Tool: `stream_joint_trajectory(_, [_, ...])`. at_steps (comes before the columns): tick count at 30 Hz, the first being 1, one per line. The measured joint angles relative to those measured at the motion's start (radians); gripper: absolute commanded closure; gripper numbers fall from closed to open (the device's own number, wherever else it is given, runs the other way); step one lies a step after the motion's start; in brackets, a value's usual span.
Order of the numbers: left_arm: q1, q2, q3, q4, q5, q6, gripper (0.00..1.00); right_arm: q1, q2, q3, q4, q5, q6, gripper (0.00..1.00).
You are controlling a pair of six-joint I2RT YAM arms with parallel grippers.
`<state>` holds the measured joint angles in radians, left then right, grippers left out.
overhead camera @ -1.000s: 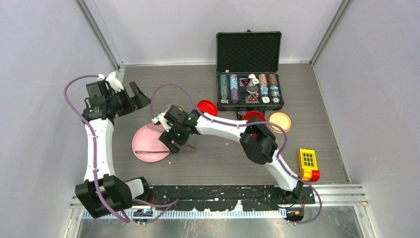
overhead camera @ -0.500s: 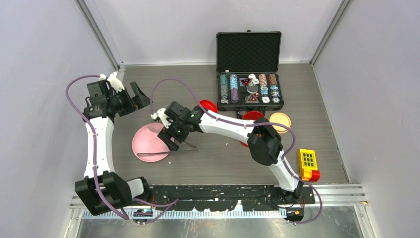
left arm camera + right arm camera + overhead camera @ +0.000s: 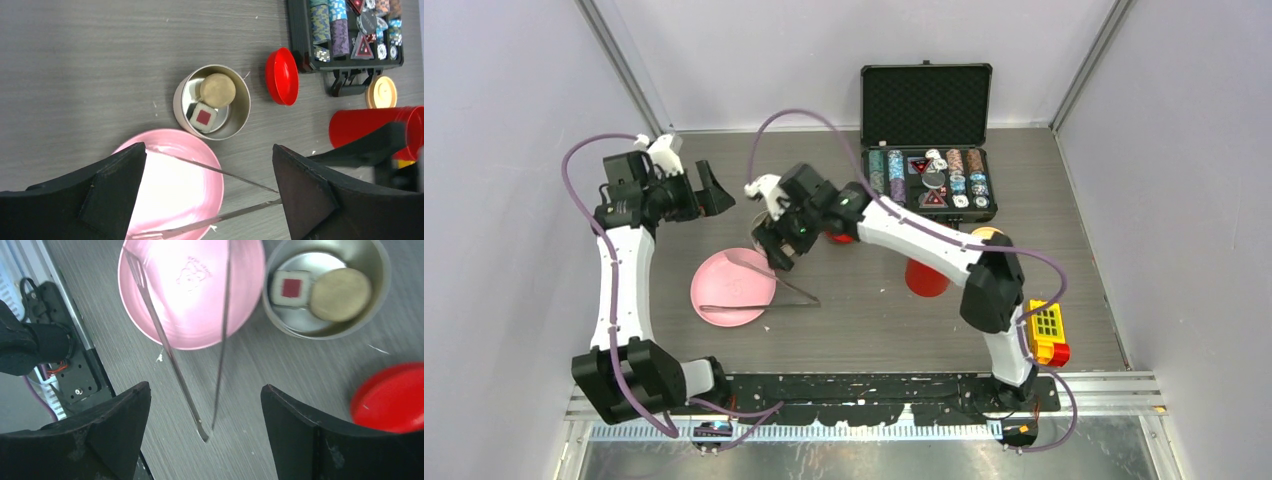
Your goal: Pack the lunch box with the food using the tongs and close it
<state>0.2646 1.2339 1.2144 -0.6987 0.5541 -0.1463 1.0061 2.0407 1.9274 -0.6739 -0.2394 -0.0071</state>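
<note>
The left gripper (image 3: 714,190) hovers empty, jaws wide apart. The pink plate (image 3: 724,285) carries no food. The tongs (image 3: 167,352) lie released, tips on the plate, joint on the table (image 3: 864,320). The right gripper (image 3: 779,250), jaws apart and empty, has lifted off the tongs toward the steel bowl (image 3: 177,100). Packing appears finished; closing remains. The bowl holds a white cube (image 3: 203,116) and a tan round piece (image 3: 218,90). The red lid (image 3: 282,76), red canister (image 3: 927,278) and beige disc lid (image 3: 381,91) sit apart, unfitted. Canister contents are not visible.
</note>
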Motion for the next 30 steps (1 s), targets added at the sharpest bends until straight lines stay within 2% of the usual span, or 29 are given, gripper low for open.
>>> stream_joint_trajectory(8, [-0.159, 0.061, 0.096, -0.018, 0.043, 0.312, 0.0, -0.245, -0.28, -0.133, -0.025, -0.072, 0.025, 0.14])
stream_joint_trajectory(11, [-0.267, 0.094, 0.116, -0.028, 0.048, 0.447, 0.02, -0.375, -0.424, -0.203, -0.03, -0.087, 0.036, 0.13])
stream_joint_trajectory(15, [-0.447, 0.16, 0.181, -0.089, 0.034, 0.675, 0.05, -0.488, -0.562, -0.272, -0.034, -0.099, 0.045, 0.12])
stream_joint_trajectory(20, [-0.649, 0.255, 0.258, -0.142, -0.061, 0.97, 0.11, -0.605, -0.688, -0.369, -0.041, -0.115, 0.067, 0.12])
stream_joint_trajectory(24, [-0.779, 0.369, 0.286, -0.172, -0.175, 1.186, 0.2, -0.685, -0.752, -0.447, -0.075, -0.114, 0.078, 0.11])
stream_joint_trajectory(30, [-0.859, 0.554, 0.305, -0.178, -0.273, 1.362, 0.34, -0.716, -0.793, -0.507, -0.117, -0.092, 0.077, 0.11])
